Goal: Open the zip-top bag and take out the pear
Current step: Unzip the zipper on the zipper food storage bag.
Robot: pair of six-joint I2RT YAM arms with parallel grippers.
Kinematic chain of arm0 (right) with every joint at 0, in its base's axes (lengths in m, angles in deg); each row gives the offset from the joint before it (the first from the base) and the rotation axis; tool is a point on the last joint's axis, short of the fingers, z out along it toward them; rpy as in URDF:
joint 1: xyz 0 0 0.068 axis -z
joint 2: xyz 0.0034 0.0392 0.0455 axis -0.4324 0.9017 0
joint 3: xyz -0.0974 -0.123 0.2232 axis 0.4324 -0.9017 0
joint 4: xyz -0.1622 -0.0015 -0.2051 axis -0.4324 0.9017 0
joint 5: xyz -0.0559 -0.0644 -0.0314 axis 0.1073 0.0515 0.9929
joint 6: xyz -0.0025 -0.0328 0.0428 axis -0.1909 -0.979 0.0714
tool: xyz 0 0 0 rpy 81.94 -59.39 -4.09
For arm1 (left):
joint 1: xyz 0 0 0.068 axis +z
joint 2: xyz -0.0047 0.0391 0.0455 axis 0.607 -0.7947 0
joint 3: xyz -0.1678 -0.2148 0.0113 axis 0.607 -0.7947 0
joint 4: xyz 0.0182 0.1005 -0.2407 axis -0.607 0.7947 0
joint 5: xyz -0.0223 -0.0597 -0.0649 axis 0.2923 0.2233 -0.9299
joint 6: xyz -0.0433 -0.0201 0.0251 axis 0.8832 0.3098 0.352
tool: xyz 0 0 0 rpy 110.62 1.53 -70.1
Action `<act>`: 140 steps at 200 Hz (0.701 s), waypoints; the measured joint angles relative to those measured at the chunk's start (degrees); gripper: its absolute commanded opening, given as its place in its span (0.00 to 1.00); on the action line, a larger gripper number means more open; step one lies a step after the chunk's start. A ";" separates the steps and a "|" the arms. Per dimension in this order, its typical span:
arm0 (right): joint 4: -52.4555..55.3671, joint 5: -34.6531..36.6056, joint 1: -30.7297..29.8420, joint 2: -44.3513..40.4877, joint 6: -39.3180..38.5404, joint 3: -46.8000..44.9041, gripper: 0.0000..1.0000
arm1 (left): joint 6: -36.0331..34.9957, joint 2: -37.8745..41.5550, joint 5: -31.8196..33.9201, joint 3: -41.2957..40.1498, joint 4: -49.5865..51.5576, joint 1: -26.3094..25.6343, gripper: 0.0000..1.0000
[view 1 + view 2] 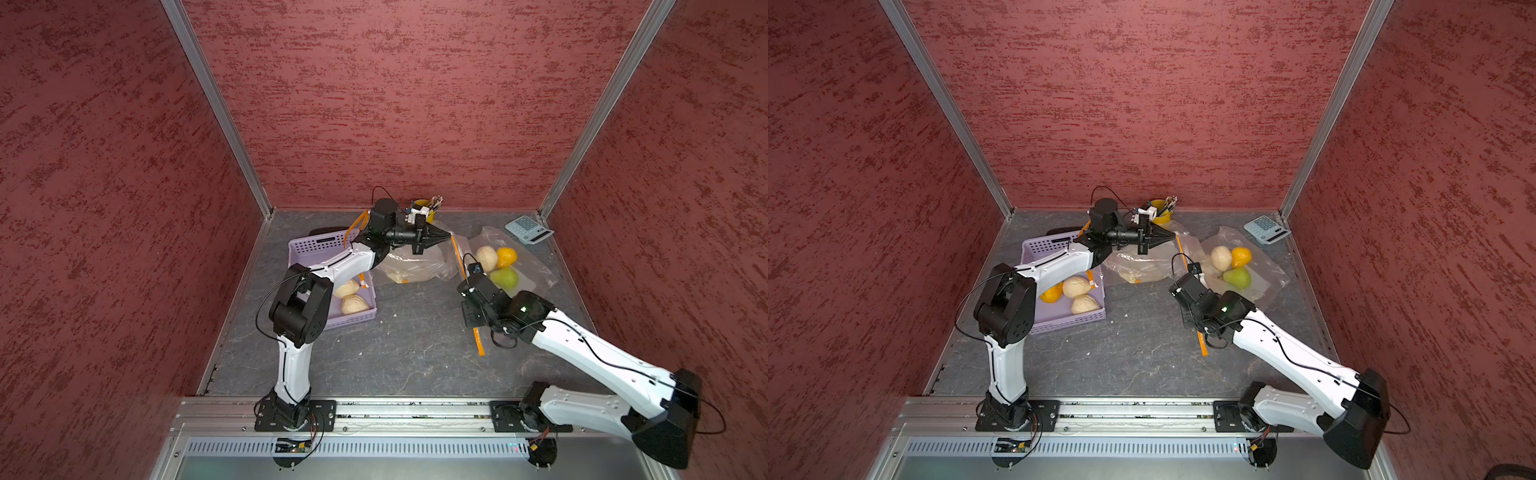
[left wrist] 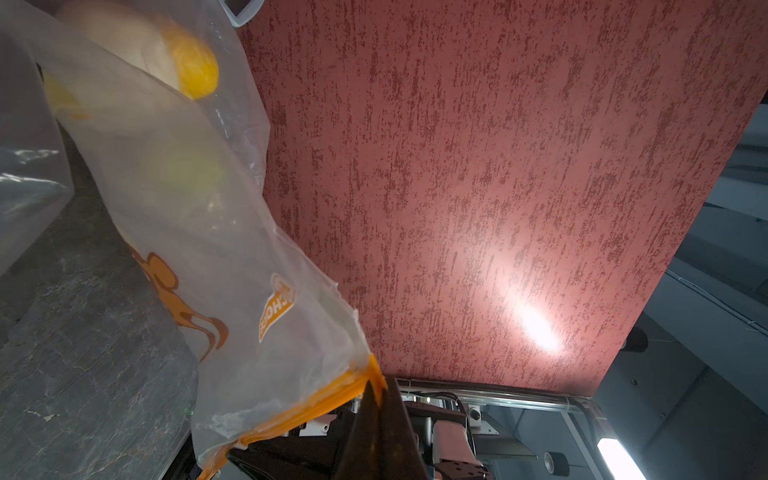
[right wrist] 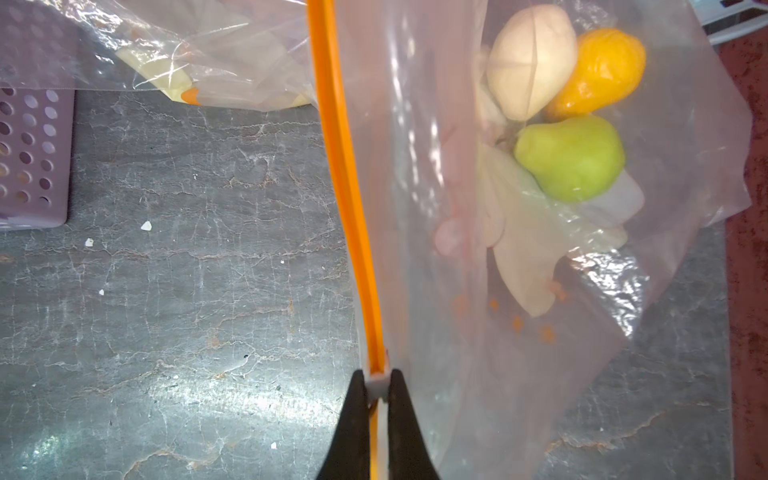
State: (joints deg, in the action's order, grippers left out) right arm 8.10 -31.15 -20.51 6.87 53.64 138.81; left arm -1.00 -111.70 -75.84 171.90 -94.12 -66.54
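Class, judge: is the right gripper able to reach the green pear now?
Probably not: the right gripper is shut on the white zip slider, and the clear plastic bag covers the green pear.

Pear [image 1: 505, 277] in bag [image 1: 537, 269], right of basket [image 1: 319, 244]

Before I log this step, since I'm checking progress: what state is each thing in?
zip-top bag: zip edge raised, stretched taut
slider: partway along the zip
right gripper: shut on the slider
left gripper: shut on the bag's zip end
pear: inside the bag
basket: upright, items inside
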 measured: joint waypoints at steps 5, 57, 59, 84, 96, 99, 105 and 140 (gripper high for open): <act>0.00 -0.20 0.00 -0.37 0.52 -0.46 0.01 | 0.00 -0.09 0.04 0.37 0.33 0.37 0.00; -0.02 -1.97 0.00 -4.15 8.90 -6.75 0.02 | -0.46 -0.35 0.63 6.10 3.08 3.87 0.00; -0.02 -2.03 0.00 -4.42 9.14 -7.06 0.02 | -0.46 -0.35 0.63 6.23 3.10 3.93 0.00; 0.96 -2.56 -0.04 -8.02 12.87 -9.86 0.03 | -0.61 -0.35 0.81 6.60 3.28 4.66 0.00; 1.29 -2.58 -0.04 -9.42 14.19 -10.21 0.15 | -0.81 -0.39 0.79 6.54 3.63 4.92 0.00; 1.33 -2.56 -0.07 -9.70 14.43 -10.19 0.19 | -0.85 -0.39 0.79 6.51 3.63 4.96 0.00; 1.46 -2.56 -0.07 -10.19 14.93 -10.19 0.24 | -1.01 -0.39 0.90 6.45 3.63 5.01 0.00; 3.19 -5.16 -0.07 -11.47 12.07 -9.03 0.44 | -2.67 -0.15 2.56 4.11 2.05 5.01 0.00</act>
State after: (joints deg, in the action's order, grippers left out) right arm 11.29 -36.31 -20.58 -4.60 65.70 129.78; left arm -3.66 -111.86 -73.28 176.01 -92.07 -61.54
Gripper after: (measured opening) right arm 0.392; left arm 0.046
